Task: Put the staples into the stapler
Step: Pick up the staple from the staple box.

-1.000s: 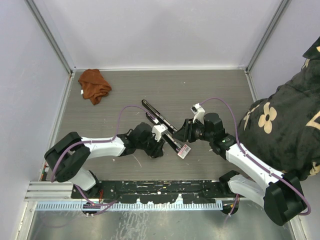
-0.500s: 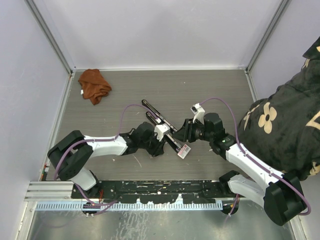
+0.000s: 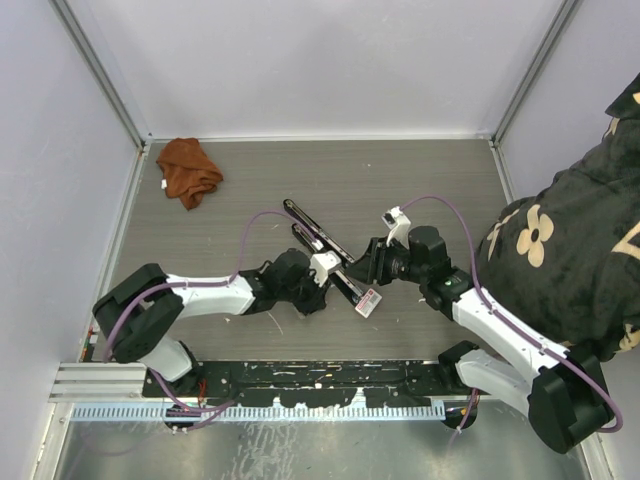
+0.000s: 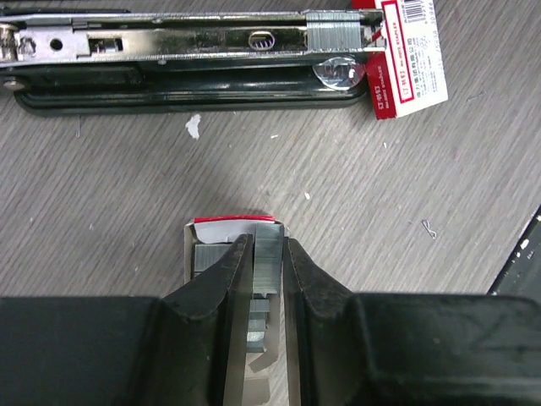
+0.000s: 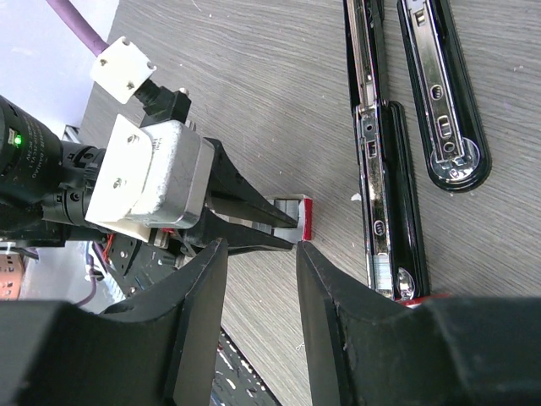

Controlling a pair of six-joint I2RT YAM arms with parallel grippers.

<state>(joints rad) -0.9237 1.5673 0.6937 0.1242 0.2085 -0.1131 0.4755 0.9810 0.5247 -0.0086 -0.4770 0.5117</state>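
Grey wood-grain table [image 3: 420, 190] is filling the scene between pale walls, with an orange cloth [image 3: 188, 170] lying at its far left corner. At the centre the stapler [image 4: 169, 63] is lying opened, its metal channel showing and one staple strip [image 4: 334, 32] already sitting at the channel's end. A second long black stapler piece [image 5: 444, 101] is lying just beside it. The red-and-white box [image 3: 368, 302] is resting against the stapler's near right end.

The left gripper [image 4: 266, 249] is reaching down into the grey tray [image 4: 203, 258], which is sitting on the table near the stapler. Compared with a second ago its jaws are standing much narrower, flanking a single strip of the staples [image 4: 267, 264] on both sides. Whether they are squeezing it I cannot tell. The left arm is also sitting slightly further right than before.

The right gripper [image 5: 260, 245] is hovering just right of the tray, unmoved since then, its jaws partly apart and holding nothing. The stapler and box are lying where they were.
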